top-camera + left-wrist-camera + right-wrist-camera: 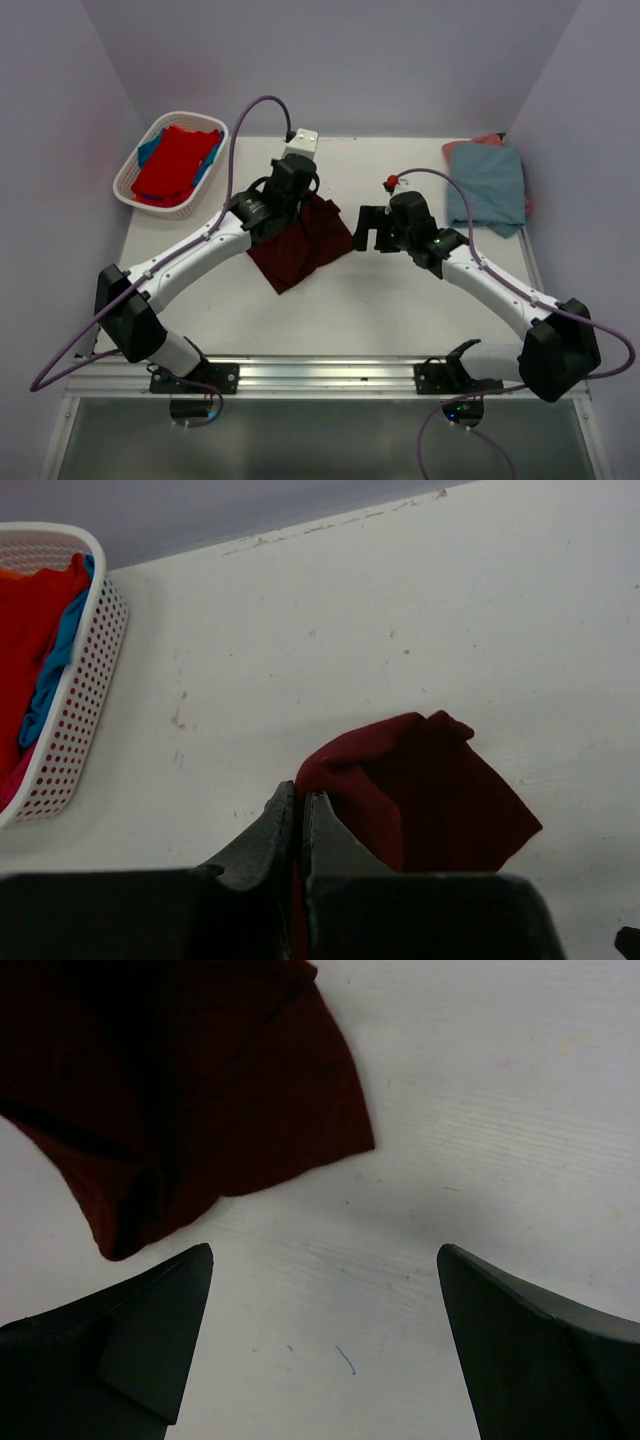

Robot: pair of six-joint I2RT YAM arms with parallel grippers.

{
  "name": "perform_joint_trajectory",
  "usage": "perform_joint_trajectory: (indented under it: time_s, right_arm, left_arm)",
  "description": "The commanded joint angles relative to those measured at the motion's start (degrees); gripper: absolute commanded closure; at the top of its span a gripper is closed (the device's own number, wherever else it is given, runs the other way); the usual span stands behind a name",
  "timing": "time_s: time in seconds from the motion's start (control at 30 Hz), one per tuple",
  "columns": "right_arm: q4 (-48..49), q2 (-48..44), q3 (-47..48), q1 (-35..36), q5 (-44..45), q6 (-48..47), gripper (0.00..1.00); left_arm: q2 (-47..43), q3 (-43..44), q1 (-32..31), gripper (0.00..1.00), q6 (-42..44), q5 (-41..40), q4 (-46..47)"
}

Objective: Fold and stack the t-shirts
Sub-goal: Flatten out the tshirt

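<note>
The dark maroon t-shirt hangs from my left gripper over the table's middle. My left gripper is shut on its far edge; in the left wrist view the fingertips pinch a fold of the maroon t-shirt. My right gripper is open and empty just right of the shirt; in the right wrist view it hovers over bare table, with the maroon t-shirt at upper left. A folded dusty grey-blue t-shirt lies on a salmon pink one at the right back.
A white slatted basket at the back left holds a bright red t-shirt over a blue one; it also shows in the left wrist view. A small white box sits on my left gripper.
</note>
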Motion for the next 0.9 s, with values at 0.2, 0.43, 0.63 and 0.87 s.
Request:
perform_joint_trajectory:
  time_s: [0.2, 0.43, 0.63, 0.87]
  right_arm:
    - [6.4, 22.4, 16.0, 2.0, -8.5, -3.3, 0.03]
    - [5.5, 38.9, 31.0, 2.1, -7.0, -3.6, 0.09]
    - [1.4, 51.2, 43.5, 2.1, -1.8, -5.8, 0.15]
    - [0.3, 55.7, 49.8, 2.1, 0.1, -6.7, 0.72]
  left_arm:
    - [1.0, 3.7, 4.5, 1.00, -0.5, 9.2, 4.0]
    - [-1.7, 2.0, 5.7, 1.00, -0.3, 11.7, 4.0]
    - [-3.8, 0.6, 6.4, 1.00, -0.3, 13.5, 4.0]
    - [-5.5, -0.6, 6.6, 1.00, -0.6, 14.4, 4.0]
